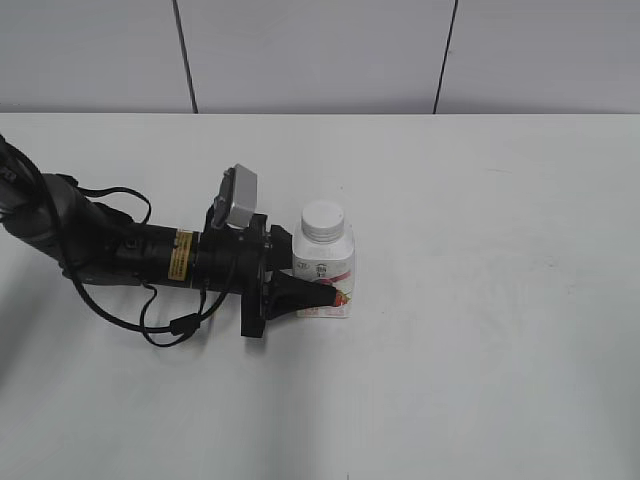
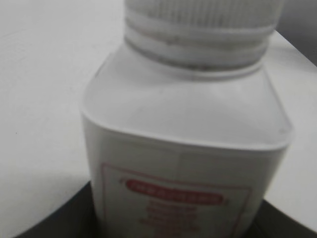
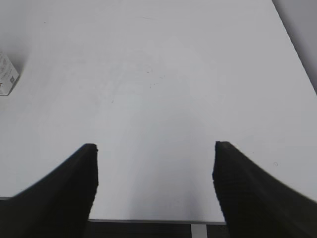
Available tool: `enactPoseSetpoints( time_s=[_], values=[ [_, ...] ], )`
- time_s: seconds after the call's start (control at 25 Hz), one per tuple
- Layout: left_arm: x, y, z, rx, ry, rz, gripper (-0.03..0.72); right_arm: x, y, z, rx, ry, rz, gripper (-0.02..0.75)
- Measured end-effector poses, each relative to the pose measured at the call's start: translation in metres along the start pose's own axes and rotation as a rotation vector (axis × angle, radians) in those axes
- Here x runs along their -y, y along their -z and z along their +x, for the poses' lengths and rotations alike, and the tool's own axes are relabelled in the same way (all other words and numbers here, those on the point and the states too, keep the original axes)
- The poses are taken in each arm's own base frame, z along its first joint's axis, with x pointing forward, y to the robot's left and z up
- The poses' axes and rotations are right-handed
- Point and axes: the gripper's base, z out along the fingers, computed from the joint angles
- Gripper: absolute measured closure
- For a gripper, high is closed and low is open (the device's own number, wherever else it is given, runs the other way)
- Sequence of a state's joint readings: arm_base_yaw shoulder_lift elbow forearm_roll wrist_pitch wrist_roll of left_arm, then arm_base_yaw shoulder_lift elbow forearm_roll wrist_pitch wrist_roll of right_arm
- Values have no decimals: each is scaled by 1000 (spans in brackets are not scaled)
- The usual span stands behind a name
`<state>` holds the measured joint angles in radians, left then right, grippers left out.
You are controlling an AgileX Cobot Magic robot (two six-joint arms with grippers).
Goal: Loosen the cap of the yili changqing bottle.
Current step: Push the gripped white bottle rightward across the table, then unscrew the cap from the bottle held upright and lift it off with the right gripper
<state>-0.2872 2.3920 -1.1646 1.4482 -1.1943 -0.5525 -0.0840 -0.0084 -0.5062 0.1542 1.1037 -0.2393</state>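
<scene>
The yili changqing bottle [image 1: 330, 262] stands upright on the white table, white with a red-pink label low on its front. Its ribbed white cap [image 1: 324, 220] sits on the neck. My left gripper [image 1: 320, 285] reaches in from the left and is shut on the bottle's lower body, one black finger in front and one behind. In the left wrist view the bottle [image 2: 183, 109] fills the frame, with the cap [image 2: 203, 15] at the top and the black fingers [image 2: 173, 223] at both lower corners. My right gripper [image 3: 155, 148] is open and empty over bare table.
The white table [image 1: 500, 300] runs to a grey panelled wall at the back. The left arm and its cables [image 1: 120, 255] lie low across the table's left side. The right wrist view shows the table's edge [image 3: 148, 219] and the bottle's corner [image 3: 6, 74] far left.
</scene>
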Motion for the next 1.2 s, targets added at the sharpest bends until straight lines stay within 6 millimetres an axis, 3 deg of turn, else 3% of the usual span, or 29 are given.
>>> enactPoseSetpoints(
  time_s=[0.32,0.56,0.76,1.0,1.2],
  values=[
    [0,0,0,2,0,1,315,-4,1,-2,15,-22,-42,167],
    [0,0,0,0,0,1,315,-7,-2,-17,0,-121,-113,167],
    [0,0,0,1,0,2,315,-5,-23,-46,-169,-194,-194,167],
    [0,0,0,0,-1,3,315,0,-52,-96,-356,-275,-298,167],
    [0,0,0,0,-1,3,315,10,-109,-136,-540,-371,-346,167]
  ],
)
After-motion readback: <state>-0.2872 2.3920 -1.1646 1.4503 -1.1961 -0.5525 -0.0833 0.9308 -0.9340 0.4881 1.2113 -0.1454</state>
